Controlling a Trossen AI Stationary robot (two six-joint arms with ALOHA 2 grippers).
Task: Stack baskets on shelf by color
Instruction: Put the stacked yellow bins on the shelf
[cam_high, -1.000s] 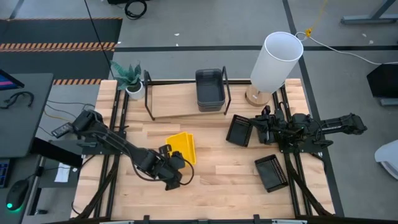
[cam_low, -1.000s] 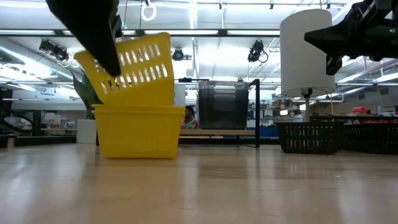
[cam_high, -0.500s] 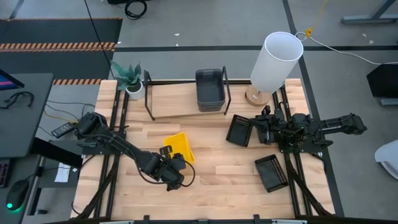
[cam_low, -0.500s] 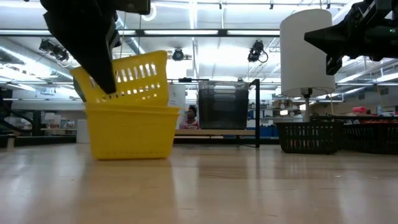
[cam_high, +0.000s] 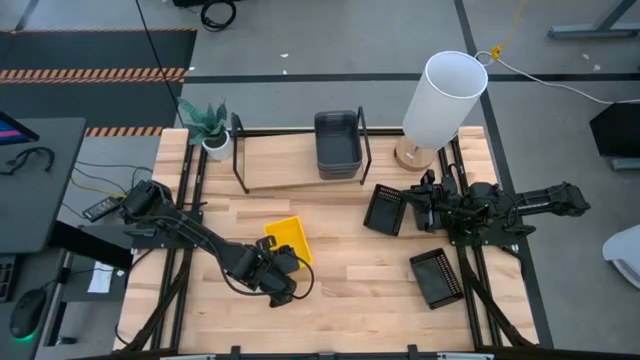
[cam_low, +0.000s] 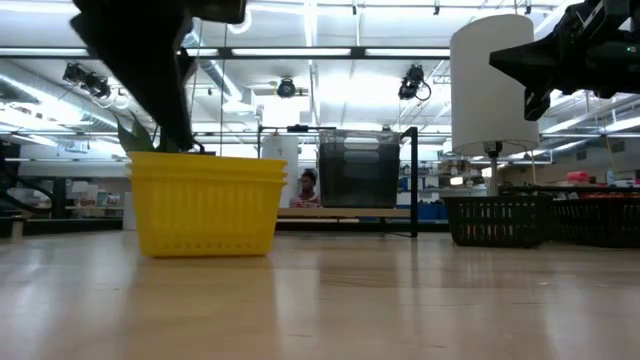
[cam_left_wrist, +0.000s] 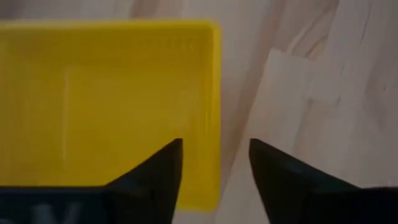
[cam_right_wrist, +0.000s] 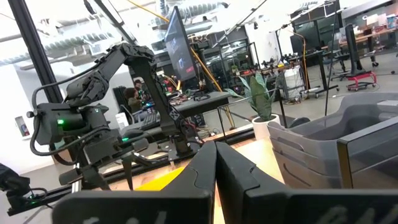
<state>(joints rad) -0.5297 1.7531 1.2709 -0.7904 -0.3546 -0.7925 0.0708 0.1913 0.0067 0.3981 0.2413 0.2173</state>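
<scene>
Nesting yellow baskets (cam_high: 287, 238) on table, grey baskets (cam_high: 338, 143) on shelf (cam_high: 280, 160)

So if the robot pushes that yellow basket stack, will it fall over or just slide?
Probably slide. The yellow basket stack sits low and wide, flat on the wooden table, so tipping seems unlikely. It looks like thin slotted plastic, likely light, so a nudge from the left gripper, its jaws open over the rim, could easily scoot it.
</scene>
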